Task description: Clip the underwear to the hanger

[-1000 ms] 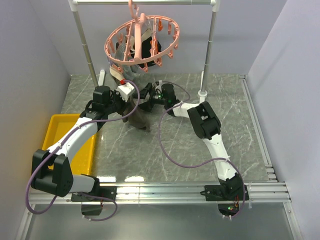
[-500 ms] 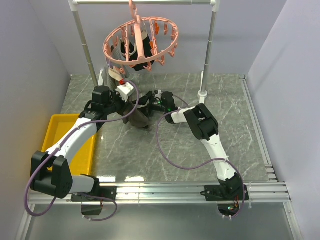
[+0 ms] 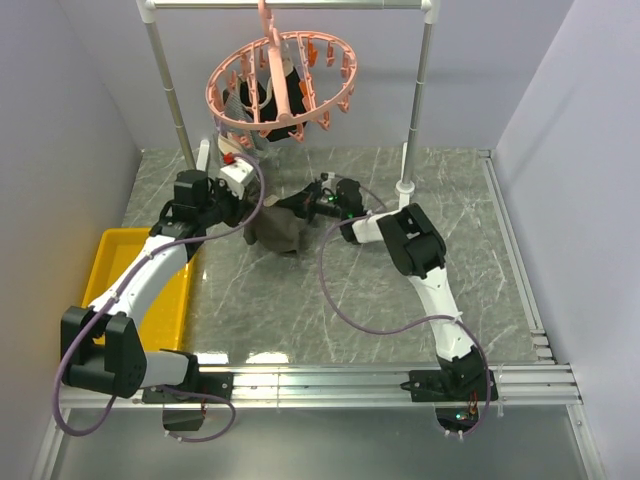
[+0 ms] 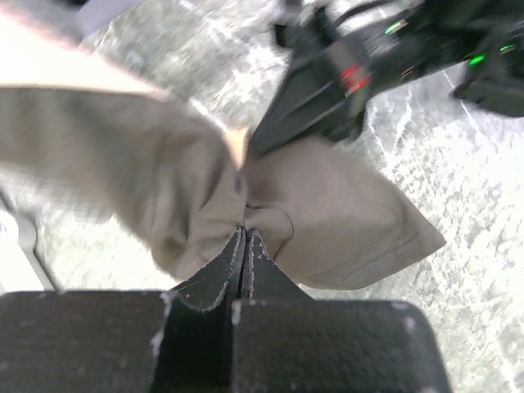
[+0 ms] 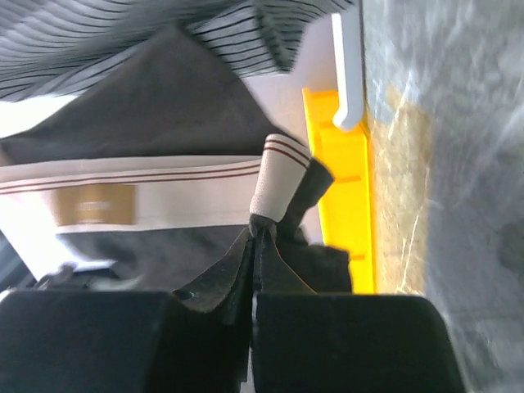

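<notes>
From above, the pink hanger hangs tilted from the white rail at the far side of the table, with some dark cloth hanging inside its ring. Nearer than the hanger and well apart from it, the underwear sits as a bunched grey-brown lump low over the marble; I cannot tell whether it touches the surface. The left gripper meets its left side and the right gripper its far right side, so the cloth is between the two. A yellow tray lies at the left edge, beside the left arm.

The left wrist camera is blurred, but its two fingers look pressed together with a fold of the grey-brown fabric pinched at their tips. The rest of the cloth spreads away to both sides, and the other arm's black fingers reach into it from the far side.

The right wrist camera is clearer. Here the fingers are clenched on the pale waistband, which folds over at their tips, its thin dark stripes showing. Striped grey cloth fills the top of this view, and the tray shows yellow behind the fingers.
</notes>
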